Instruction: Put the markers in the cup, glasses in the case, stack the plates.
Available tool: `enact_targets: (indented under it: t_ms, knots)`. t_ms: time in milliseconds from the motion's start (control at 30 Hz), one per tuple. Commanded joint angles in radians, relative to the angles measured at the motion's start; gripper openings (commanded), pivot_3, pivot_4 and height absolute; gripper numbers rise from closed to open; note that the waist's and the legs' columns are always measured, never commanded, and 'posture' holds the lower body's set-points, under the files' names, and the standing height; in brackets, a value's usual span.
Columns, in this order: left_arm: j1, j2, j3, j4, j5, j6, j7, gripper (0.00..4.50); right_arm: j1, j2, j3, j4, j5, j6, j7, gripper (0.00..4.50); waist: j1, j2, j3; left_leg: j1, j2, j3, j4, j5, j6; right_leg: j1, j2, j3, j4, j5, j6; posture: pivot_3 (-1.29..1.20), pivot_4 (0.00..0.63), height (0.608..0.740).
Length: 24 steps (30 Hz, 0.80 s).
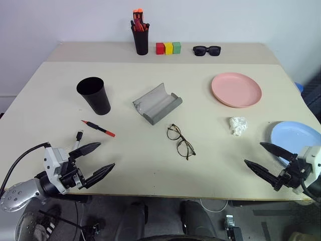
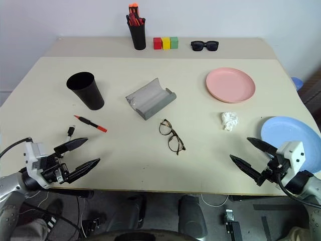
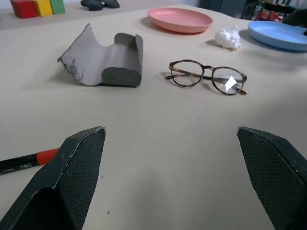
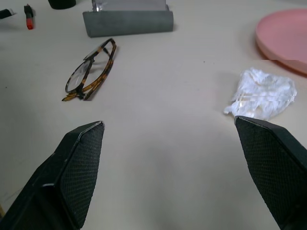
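Containers on the beige worktop (image 1: 150, 165): only the pen holder at the back loaded.

The matte black tapered plastic cup (image 1: 94, 95) stands upright, nothing visible inside; the red-and-black marker (image 1: 98, 128) lies just beside it. The grey hard clamshell case (image 1: 157, 103) lies open and unfilled, the thin wire-frame glasses (image 1: 180, 141) near it. The salmon pink plate (image 1: 236, 89) and light blue plate (image 1: 296, 139) lie apart, unstacked. Left end effector (image 1: 95, 159) and right end effector (image 1: 261, 157): fingers wide apart, holding nothing.

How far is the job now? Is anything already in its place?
Nothing is done yet. The marker lies on the table beside the cup. The glasses lie folded in front of the open case. The pink plate and blue plate sit apart. The left gripper and right gripper are empty, jaws open.
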Motion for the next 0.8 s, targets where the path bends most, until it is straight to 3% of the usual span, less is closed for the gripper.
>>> enact_targets:
  t_ms: [33, 400, 800]
  knots:
    - [-0.017, 0.0, 0.003, -0.003, 0.006, -0.024, 0.0, 4.5, -0.02, 0.01, 0.001, -0.018, 0.011, -0.019, -0.005, 4.45, -0.001, 0.0, 0.0, 0.0, 0.0, 0.0, 0.0, 0.0, 0.0, 0.0, 0.0, 0.0, 0.0, 0.0, 0.0, 0.0, 0.15, 0.74]
    - [-0.043, -0.067, -0.085, 0.008, 0.036, -0.055, 0.022, 4.5, -0.081, 0.009, 0.025, 0.01, -0.001, -0.033, -0.01, 4.45, 0.002, 0.0, 0.0, 0.0, 0.0, 0.0, 0.0, 0.0, 0.0, 0.0, 0.0, 0.0, 0.0, 0.0, 0.0, 0.0, 0.15, 0.74]
    - [-0.01, -0.063, -0.057, 0.06, 0.051, -0.097, 0.004, 4.5, -0.083, 0.075, 0.149, -0.061, -0.047, -0.067, -0.053, 4.45, -0.001, 0.001, 0.0, 0.001, 0.0, 0.0, 0.0, 0.0, 0.0, 0.0, 0.0, 0.0, 0.001, 0.0, 0.0, 0.0, 0.15, 0.74]
